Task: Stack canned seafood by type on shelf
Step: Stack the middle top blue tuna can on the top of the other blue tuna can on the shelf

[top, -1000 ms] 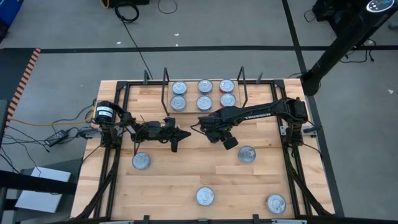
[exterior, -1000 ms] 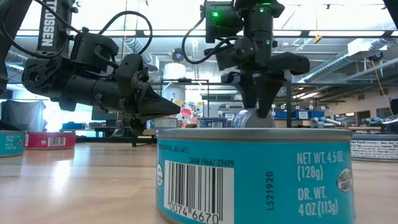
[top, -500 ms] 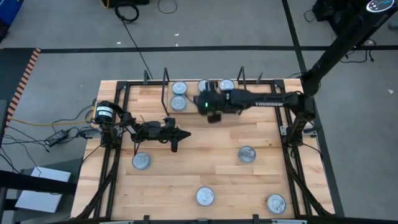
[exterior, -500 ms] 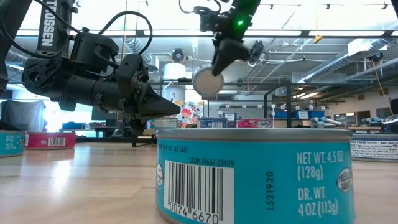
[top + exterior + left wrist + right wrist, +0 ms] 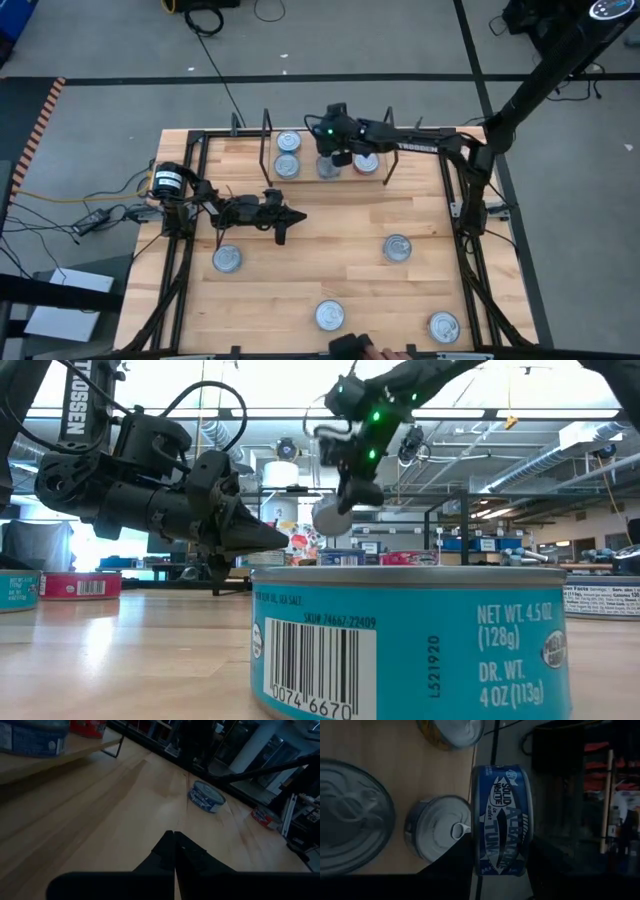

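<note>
A light-wood surface inside black frame rails is sitting on a grey floor crossed by dark tape lines, with cables trailing off its left edge; the low view is looking across it into a bright workshop with ceiling pipes and benches beyond. The shelf, a narrow board between black wire uprights, is running along the far edge of the surface, its long axis going left to right in the high view. Tins are standing on it lid-up in rows: two at the left, two in the middle and two at the right. Four more tins are lying loose on the surface, one at the left, one right of centre and two along the near edge, one of which fills the low view with its blue label. The right gripper is reaching over the middle of the shelf, its jaws partly open and clamping a blue-labelled tuna tin; that tin is being held on edge, its flat faces turned sideways and its label band facing the wrist camera, above the upright tins. The left gripper is hovering over the left-centre of the surface with jaws fully closed on nothing, pointing towards the right.
</note>
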`<act>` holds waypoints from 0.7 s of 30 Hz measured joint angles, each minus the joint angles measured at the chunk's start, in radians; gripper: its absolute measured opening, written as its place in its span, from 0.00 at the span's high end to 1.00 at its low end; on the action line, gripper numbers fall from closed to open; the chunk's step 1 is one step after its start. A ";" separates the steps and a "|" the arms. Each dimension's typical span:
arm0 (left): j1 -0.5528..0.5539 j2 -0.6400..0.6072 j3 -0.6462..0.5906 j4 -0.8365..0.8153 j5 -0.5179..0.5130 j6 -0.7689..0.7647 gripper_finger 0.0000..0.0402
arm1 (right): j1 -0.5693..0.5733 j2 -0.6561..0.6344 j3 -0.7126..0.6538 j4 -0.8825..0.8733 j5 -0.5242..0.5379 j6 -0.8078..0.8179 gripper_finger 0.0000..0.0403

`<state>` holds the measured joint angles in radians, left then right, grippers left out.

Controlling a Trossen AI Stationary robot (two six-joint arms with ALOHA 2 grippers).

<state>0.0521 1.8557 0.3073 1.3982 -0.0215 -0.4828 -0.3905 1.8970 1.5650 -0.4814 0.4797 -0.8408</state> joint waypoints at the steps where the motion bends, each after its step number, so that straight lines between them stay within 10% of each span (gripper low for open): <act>1: 0.000 0.000 0.000 -0.004 0.000 -0.001 0.99 | -0.007 0.013 0.000 0.007 -0.002 -0.005 0.63; 15: -0.001 0.000 0.000 -0.030 0.000 -0.007 0.99 | -0.025 0.061 0.000 -0.005 -0.024 -0.049 0.63; 21: -0.001 0.000 0.000 -0.031 0.000 -0.007 0.99 | -0.034 0.061 0.000 -0.059 -0.029 -0.023 0.44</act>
<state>0.0513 1.8557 0.3069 1.3672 -0.0216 -0.4893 -0.4250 1.9579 1.5646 -0.5399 0.4511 -0.8638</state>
